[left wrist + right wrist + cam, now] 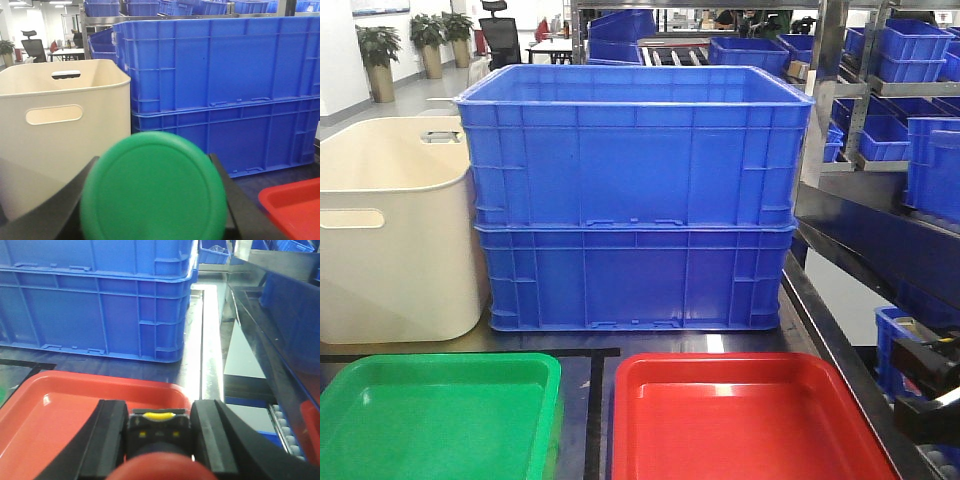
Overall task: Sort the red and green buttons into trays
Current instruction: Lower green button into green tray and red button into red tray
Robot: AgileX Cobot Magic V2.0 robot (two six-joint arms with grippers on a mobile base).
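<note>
In the left wrist view my left gripper (155,161) is shut on the green button (152,192). Its round green cap faces the camera and hides most of the black fingers (60,210). In the right wrist view my right gripper (159,416) is shut on the red button (158,432), a dark block with a red cap and a yellow mark. It is held above the near right part of the red tray (55,410). The front view shows the green tray (440,420) on the left and the red tray (750,420) on the right, both with nothing in them. A corner of the red tray (295,205) also shows in the left wrist view.
Two stacked deep blue crates (635,200) stand right behind the trays. A cream tub (390,220) stands left of them. Metal shelving with blue bins (910,60) runs along the right, and a black arm part (930,385) shows at the right edge.
</note>
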